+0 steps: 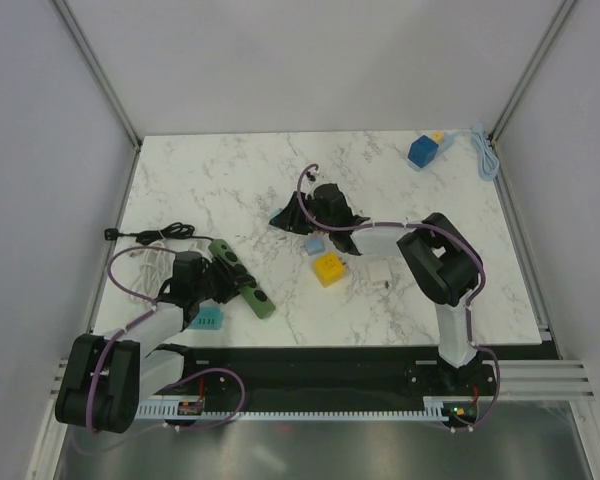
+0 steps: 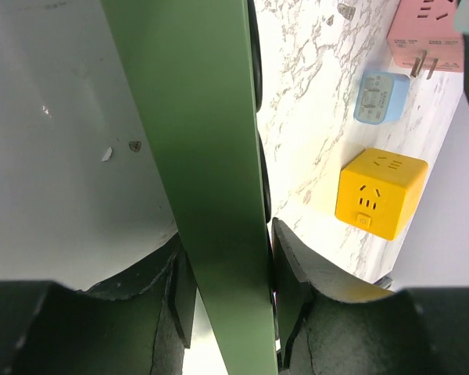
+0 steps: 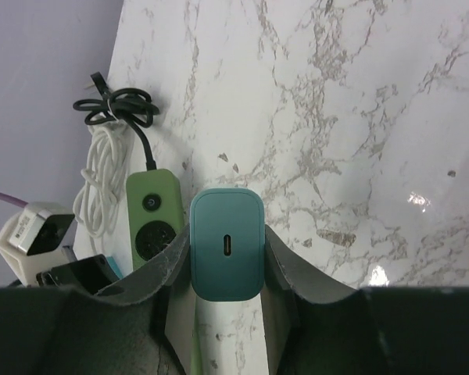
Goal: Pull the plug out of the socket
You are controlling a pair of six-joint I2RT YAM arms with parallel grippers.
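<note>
plug (image 3: 225, 244), a teal block with one small port facing the camera, is clamped between the fingers of the right gripper (image 3: 225, 269) over the middle of the marble table (image 3: 359, 117), well apart from the green socket strip (image 3: 152, 215). that strip lies at the near left, and the left gripper (image 2: 234, 293) grasps it across its width. a black cord (image 3: 117, 105) and a white cable (image 3: 102, 168) are coiled at its far end. a yellow cube (image 2: 379, 191) sits on the table between the arms.

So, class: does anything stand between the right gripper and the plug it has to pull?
Nothing visible does. The right gripper is shut on the teal charger plug, already apart from the green power strip that the left gripper clamps.
</note>
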